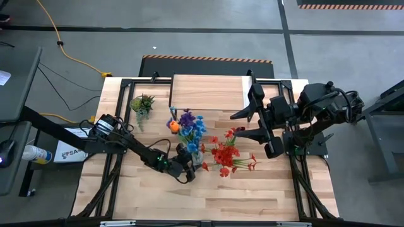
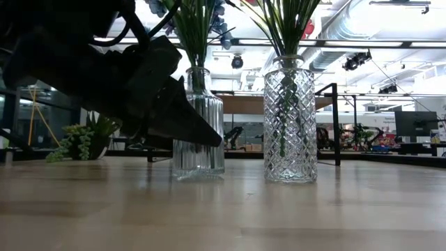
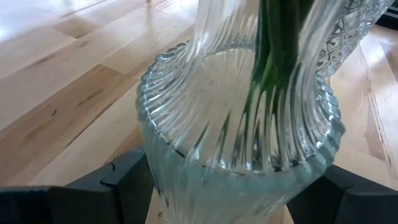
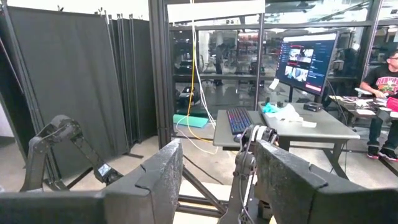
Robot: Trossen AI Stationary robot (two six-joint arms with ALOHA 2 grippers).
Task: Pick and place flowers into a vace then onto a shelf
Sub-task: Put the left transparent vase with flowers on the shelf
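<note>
A ribbed glass vase holds the blue, purple and orange flowers and stands with its base on the table. My left gripper is low at this vase, reaching in from the table's left. A diamond-cut glass vase beside it holds the red flowers. The light-wood shelf stands at the table's far edge. My right gripper is open, raised over the right side of the table, and touches nothing. My left gripper has the ribbed vase's lower body between its two fingers, one finger on each side. The fingers come in slanting downward from the table's left and near side. The vase stands upright with its base on the table.
A small green potted plant sits at the far left of the table. The diamond-cut vase stands close to the ribbed one, on its right. Bare planks lie along the near edge. In the right wrist view a person sits at a desk.
</note>
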